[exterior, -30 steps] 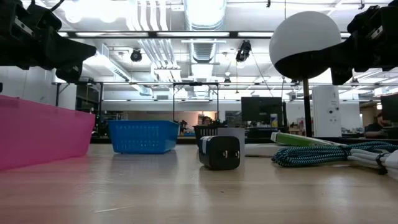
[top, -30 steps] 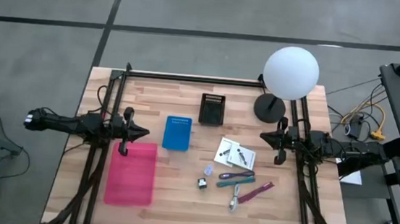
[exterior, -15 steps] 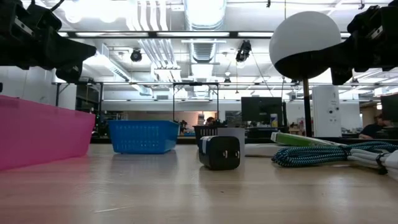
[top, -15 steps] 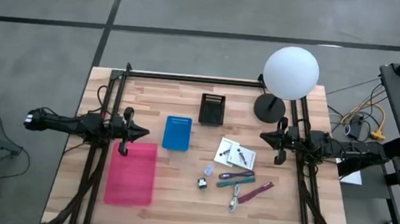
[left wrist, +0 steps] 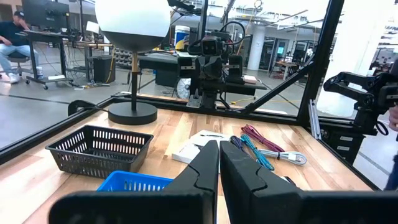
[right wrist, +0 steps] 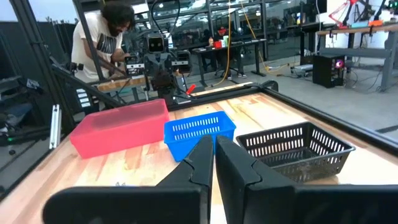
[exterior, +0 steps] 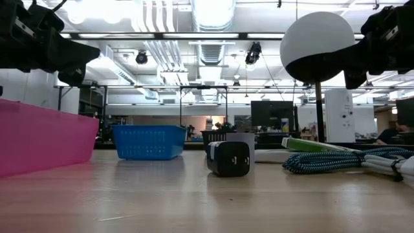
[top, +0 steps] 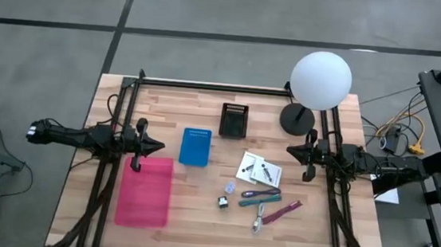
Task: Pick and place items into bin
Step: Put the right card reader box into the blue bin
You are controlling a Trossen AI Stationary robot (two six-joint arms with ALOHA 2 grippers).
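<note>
The items lie on the table's right half: two flat white packets (top: pixel 259 170), teal (top: pixel 260 195) and magenta (top: pixel 281 212) strips, a silvery piece (top: pixel 258 219), a pale-blue piece (top: pixel 229 187) and a dark cube (top: pixel 222 202) (exterior: pixel 228 158). My left gripper (top: pixel 161 145) (left wrist: pixel 219 163) hovers shut above the pink bin (top: pixel 144 190), at its far edge. My right gripper (top: pixel 288 152) (right wrist: pixel 213 155) hovers shut just right of the packets. Both are high above the table.
A blue basket (top: pixel 195 146) and a black basket (top: pixel 235 121) stand mid-table. A white ball lamp (top: pixel 319 80) stands on its dark base (top: pixel 296 119) at the far right corner. Black frame rails (top: pixel 216 85) run along the far edge and both sides. A person (right wrist: pixel 99 37) stands beyond the table.
</note>
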